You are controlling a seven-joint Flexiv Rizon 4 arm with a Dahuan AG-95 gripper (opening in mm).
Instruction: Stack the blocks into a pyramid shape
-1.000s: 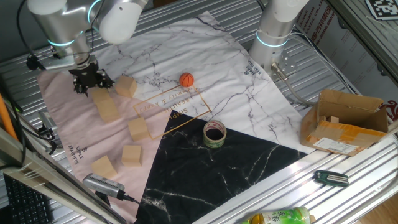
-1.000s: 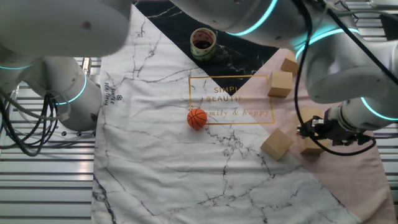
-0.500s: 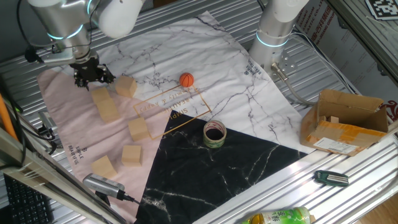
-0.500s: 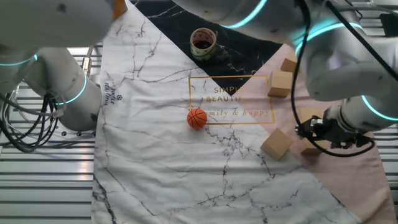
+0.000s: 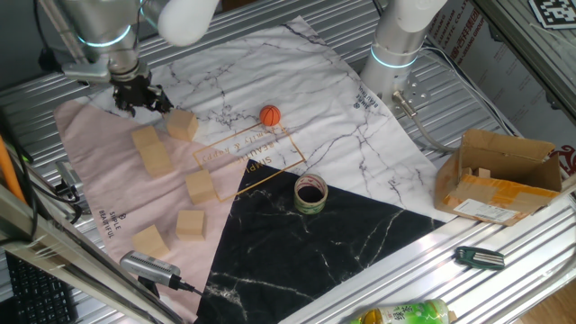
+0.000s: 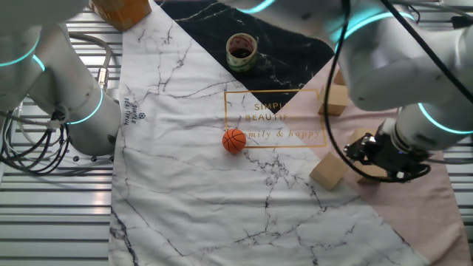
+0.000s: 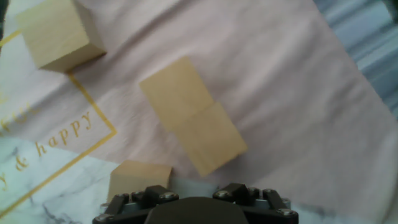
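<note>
Gripper: my black two-finger gripper (image 5: 139, 93) hangs above the far corner of the pale pink cloth (image 5: 99, 171). The fingers stand well open; the hand view shows only the base of the hand, and I see nothing held in any view.

Base pair: two plain light-tan wooden cubes (image 7: 191, 124) lie flush side by side on the pink cloth, touching, just below the hand. I read them as the start of the bottom row.

Nearest loose cube: a third tan cube (image 5: 183, 124) sits just beside the gripper at the edge of the white marble-print sheet (image 5: 270, 63), tilted out of line with the pair.

Other cubes: three more (image 5: 200, 186), (image 5: 190, 223), (image 5: 150, 241) trail down the pink cloth, with only narrow gaps between them.

Not mine to touch: small orange ball (image 5: 270, 115), tape roll (image 5: 310, 193), brown cardboard box (image 5: 498, 175).

Progress, as I judge it: early; nothing is stacked yet.

Risk, nudging the pair: coming down for the nearby cube, a finger could clip the joined cubes and split them, since they lie so close.

Risk, skewed grasp: low, since that cube is nearly square to my finger line.

Risk, cloth: the soft fabric could wrinkle under a dragged cube and leave the row uneven for upper layers.
</note>
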